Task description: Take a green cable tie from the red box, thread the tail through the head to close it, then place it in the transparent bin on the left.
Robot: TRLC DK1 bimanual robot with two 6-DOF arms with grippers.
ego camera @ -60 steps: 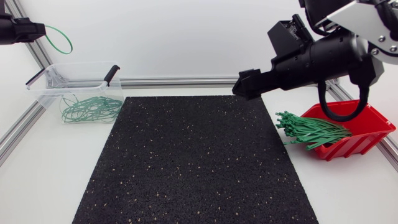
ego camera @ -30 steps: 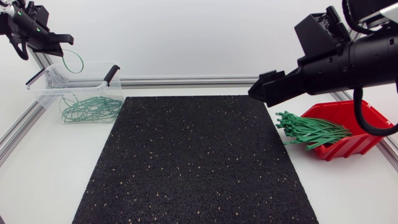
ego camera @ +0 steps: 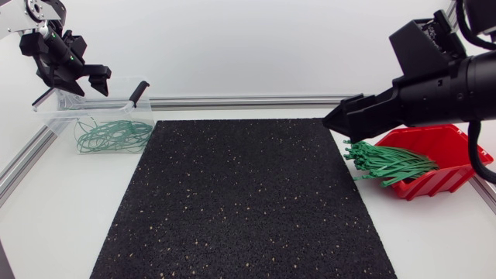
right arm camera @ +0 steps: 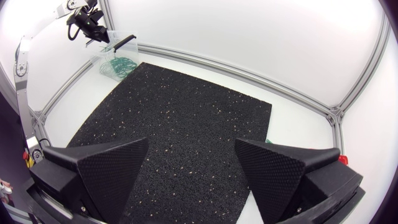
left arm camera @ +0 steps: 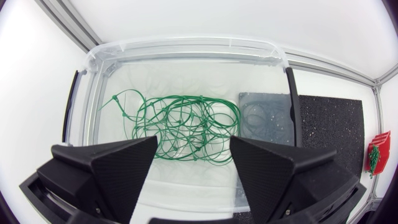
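Green cable ties [ego camera: 385, 164] — a straight, unthreaded bundle — fan out of the red box [ego camera: 453, 163] at the right of the tabletop [ego camera: 54, 232]. Closed loops [left arm camera: 183, 127] lie tangled in the transparent bin [left arm camera: 186, 45]. The left gripper [left arm camera: 193, 142] hangs directly over that bin, fingers apart and empty (apparently a drop-off pose). The right gripper [ego camera: 335, 121], fingers likewise spread with nothing between them, hovers near the bundle's heads, probably placed to pick a tie.

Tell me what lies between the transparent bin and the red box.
Head view: bare black mat from transparent bin to red box; right gripper hangs above its corner.
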